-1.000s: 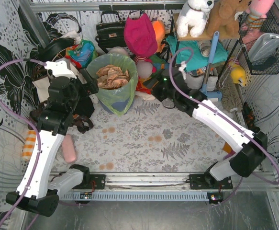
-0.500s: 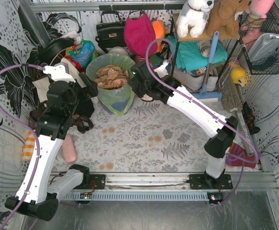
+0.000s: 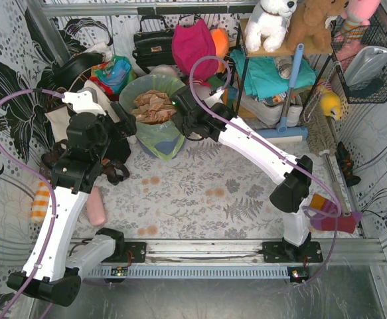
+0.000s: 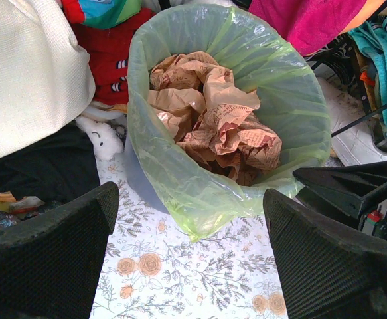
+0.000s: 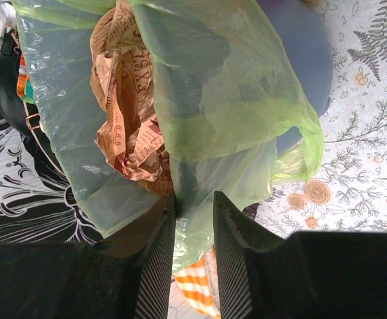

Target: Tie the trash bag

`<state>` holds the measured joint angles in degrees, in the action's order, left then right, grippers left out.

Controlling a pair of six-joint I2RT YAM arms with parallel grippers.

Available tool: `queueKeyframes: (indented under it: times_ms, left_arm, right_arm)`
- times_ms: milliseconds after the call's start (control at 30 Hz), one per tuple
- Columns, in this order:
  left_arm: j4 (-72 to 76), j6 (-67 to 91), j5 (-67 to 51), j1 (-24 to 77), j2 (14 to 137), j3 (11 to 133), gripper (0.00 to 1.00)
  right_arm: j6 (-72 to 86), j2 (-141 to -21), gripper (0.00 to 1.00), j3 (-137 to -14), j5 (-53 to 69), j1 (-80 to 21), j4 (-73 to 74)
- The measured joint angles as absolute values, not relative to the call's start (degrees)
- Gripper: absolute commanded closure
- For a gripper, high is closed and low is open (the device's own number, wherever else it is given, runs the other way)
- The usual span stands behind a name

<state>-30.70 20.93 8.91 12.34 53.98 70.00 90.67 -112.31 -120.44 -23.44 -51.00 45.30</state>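
The trash bag [image 3: 160,136] is thin light-green plastic lining a round blue-grey bin [image 5: 299,60], with crumpled brown paper [image 3: 154,105] inside. In the left wrist view the bag [image 4: 293,100] stands open and upright. My left gripper [image 3: 128,123] is open and empty, just left of the bag; its jaws [image 4: 190,266] stand wide over the floral cloth in front of it. My right gripper [image 3: 178,113] is at the bag's right rim. Its jaws [image 5: 193,196] are narrowly apart with the bag's film [image 5: 226,100] hanging between them, and a gap still shows.
Behind the bag lie a black handbag [image 3: 152,41], a magenta cloth [image 3: 194,48] and red toys, and to its left a cream tote [image 4: 27,73]. A shelf with plush toys [image 3: 273,23] and a blue mop handle [image 3: 291,86] stand at the right. A pink object [image 3: 96,207] lies at the left.
My right arm swung left from the shelf to the bag's right rim and now has the film between its jaws. My left gripper stayed beside the bag.
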Motion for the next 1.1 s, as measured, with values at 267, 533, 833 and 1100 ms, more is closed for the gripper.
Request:
queueKeyframes:
  times_ms: [267, 533, 833, 1100]
  left_arm:
    - [-30.72, 20.69, 8.91, 12.34, 53.98, 70.00, 0.02]
    - [-31.62, 20.23, 9.34, 12.34, 54.76, 70.74, 0.02]
    - [-39.29, 19.18, 8.93, 12.34, 65.14, 84.16, 0.02]
    - [-45.63, 14.74, 4.10, 12.34, 74.37, 92.38, 0.03]
  right_arm:
    - [91.31, -113.30, 0.89, -121.12, -23.86, -51.00, 44.64]
    - [90.39, -112.90, 1.00, -120.73, -23.81, -51.00, 44.60]
    - [84.31, -107.48, 1.00, -115.61, -21.91, -50.68, 46.26]
    - [76.62, -104.01, 1.00, -114.54, -19.20, -49.39, 49.82]
